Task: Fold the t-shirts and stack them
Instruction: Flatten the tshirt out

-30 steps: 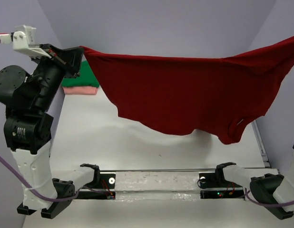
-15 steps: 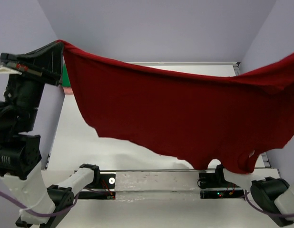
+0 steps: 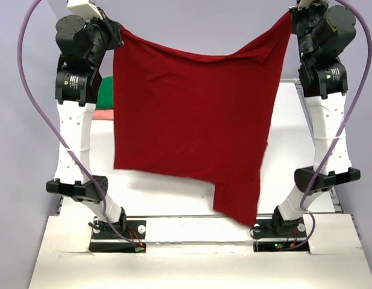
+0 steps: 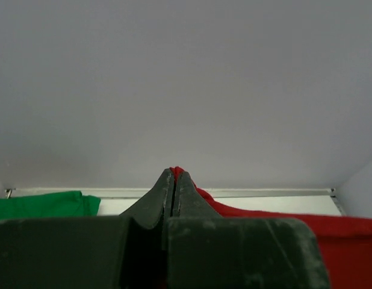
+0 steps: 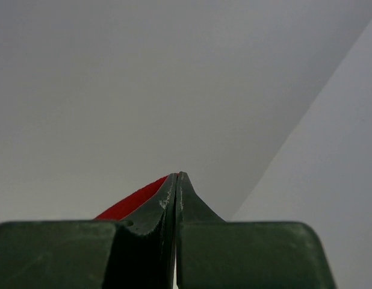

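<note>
The left gripper (image 4: 174, 174) and right gripper (image 5: 177, 176) are each pinching only a thin corner of the hanging dark red t-shirt (image 3: 186, 114); the fabric may be slipping out and landing crumpled.

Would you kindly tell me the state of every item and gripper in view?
dark red t-shirt: unfolded, hanging spread in the air between both grippers.
green t-shirt: lying on the table, far left.
pink t-shirt: lying against the green one, mostly hidden.
left gripper: shut on the dark red t-shirt.
right gripper: shut on the dark red t-shirt.
</note>
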